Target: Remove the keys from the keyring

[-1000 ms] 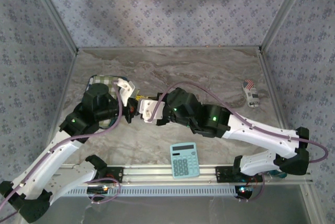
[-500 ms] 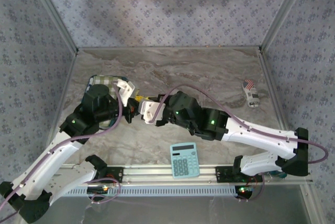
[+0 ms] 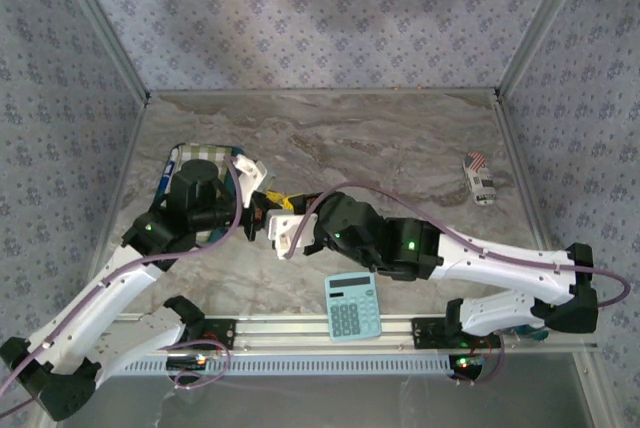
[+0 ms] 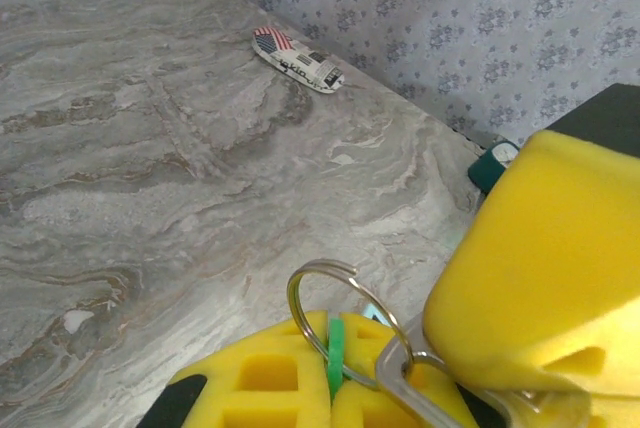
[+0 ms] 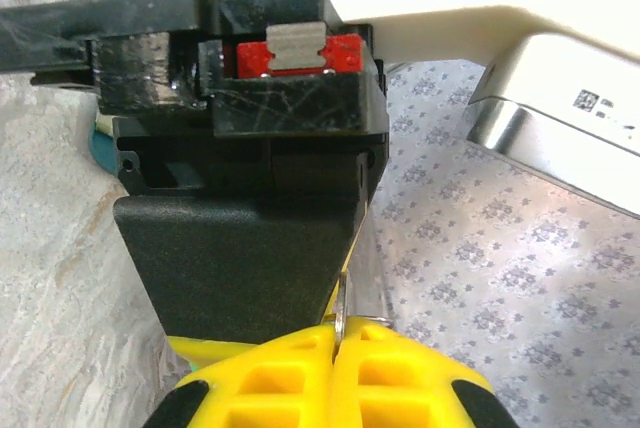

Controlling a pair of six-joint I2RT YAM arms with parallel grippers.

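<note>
We see the L gripper [image 4: 324, 336] closed, pinching the green keys [image 4: 336, 360] and keyring [image 4: 294, 295] at lower centre of the L wrist frame. The R gripper [image 5: 335, 345] is closed on a metal key on the keyring, bottom centre of the R wrist frame. In the top view both meet left of centre, above the calculator [image 3: 352, 305].

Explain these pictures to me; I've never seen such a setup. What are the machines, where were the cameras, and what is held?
Two robot arms stand at the near edge of a table. One picture looks down from above; the other two come from cameras on the wrists. On the table lie a blue calculator, a small flag-printed object and a checked item. The left tool is shut on a keyring carrying a green piece; the right tool is shut on a metal piece hanging from that ring.
</note>
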